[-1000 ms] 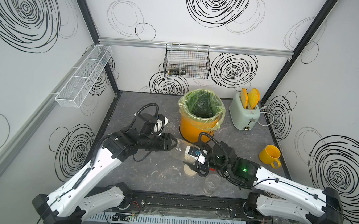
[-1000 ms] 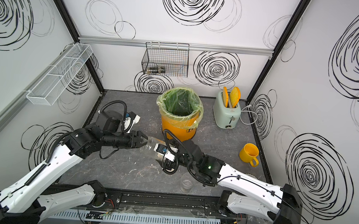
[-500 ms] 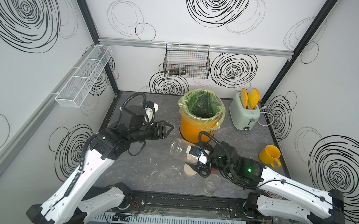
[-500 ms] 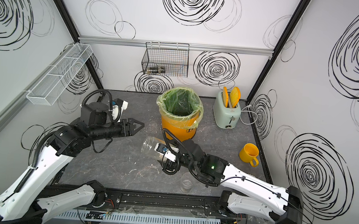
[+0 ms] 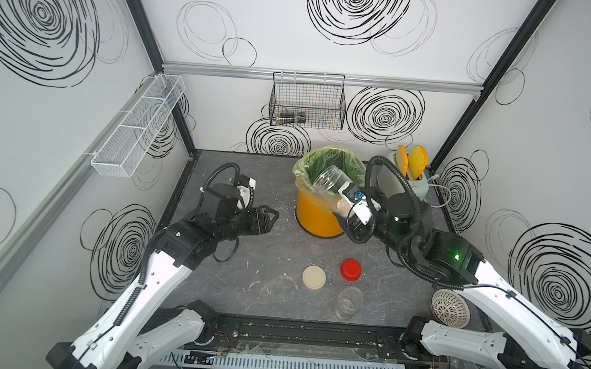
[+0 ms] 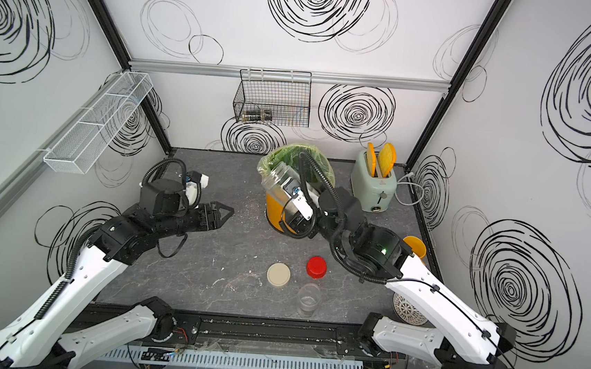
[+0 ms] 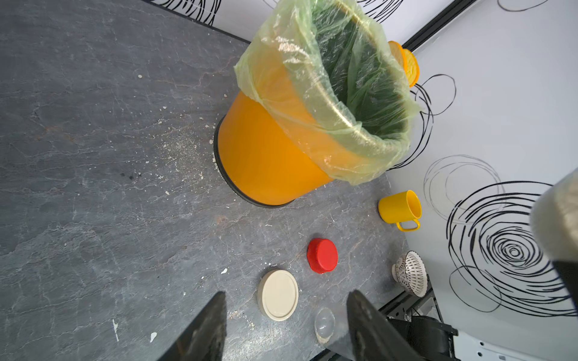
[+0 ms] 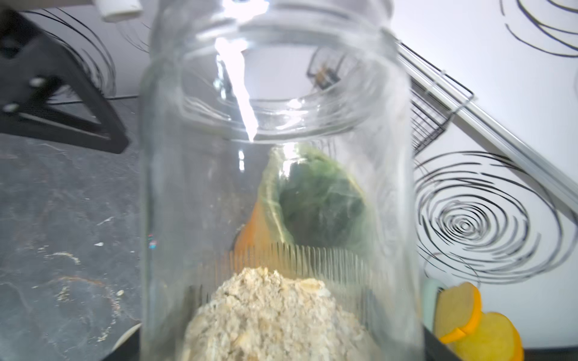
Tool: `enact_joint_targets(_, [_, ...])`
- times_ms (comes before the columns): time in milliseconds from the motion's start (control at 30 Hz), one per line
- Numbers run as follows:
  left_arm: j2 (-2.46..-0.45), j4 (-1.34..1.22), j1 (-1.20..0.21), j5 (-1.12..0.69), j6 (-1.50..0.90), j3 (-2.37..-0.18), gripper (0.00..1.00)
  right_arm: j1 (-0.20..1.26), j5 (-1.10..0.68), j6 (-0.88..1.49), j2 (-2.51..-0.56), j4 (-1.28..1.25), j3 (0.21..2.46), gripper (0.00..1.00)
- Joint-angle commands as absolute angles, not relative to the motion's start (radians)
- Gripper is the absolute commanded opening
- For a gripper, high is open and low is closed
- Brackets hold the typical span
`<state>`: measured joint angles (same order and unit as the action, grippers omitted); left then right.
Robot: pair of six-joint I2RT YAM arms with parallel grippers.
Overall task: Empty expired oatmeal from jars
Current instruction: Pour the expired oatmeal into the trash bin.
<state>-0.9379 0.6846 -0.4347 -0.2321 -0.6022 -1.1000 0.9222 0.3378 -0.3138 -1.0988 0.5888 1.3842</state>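
One jar (image 5: 326, 180) in right tool (image 5: 343, 203), left (image 5: 270, 215) — parted

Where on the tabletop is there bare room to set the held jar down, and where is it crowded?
Bare: the near-left stretch of table between the left arm and the beige lid; also the strip between the bin and the red cap. Crowded: near right, where lid, cap, small jar and patterned bowl cluster beside the right arm.

wide clear jar (image 5: 326, 181) tilted aloft, lidless, oatmeal (image 8: 275, 315) heaped at its base; slim jar (image 5: 349, 302) upright, uncapped.
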Motion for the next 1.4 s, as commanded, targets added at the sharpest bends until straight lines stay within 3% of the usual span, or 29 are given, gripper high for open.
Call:
enact_joint_targets(0, [-0.92,0.614,-0.426,-0.259,-0.578,-1.076,0.65,0.82,0.424,-0.36,-1.139,0.635,1.463,0.4])
enact_joint_targets(300, [-0.947,0.555,-0.425,-0.323,-0.556,-1.035,0.65,0.666,0.466,-0.555,-1.29,0.665,1.588,0.38])
enact_joint_targets(733, [-0.948,0.542,-0.425,-0.361,-0.565,-0.976,0.65,0.602,0.358,-1.118,-1.224,0.476,1.406,0.39])
enact_joint_targets(1067, [-0.969,0.558,-0.425,-0.356,-0.556,-0.979,0.64,0.516,0.311,-1.357,-1.246,0.191,1.285,0.41])
enact_joint_targets(1233, [-0.972,0.523,-0.425,-0.367,-0.557,-0.949,0.64,0.49,0.352,-1.512,-1.313,0.158,1.302,0.36])
enact_joint_targets(1367, [-0.98,0.517,-0.421,-0.382,-0.549,-0.94,0.64,0.471,0.298,-1.6,-1.307,0.053,1.297,0.44])
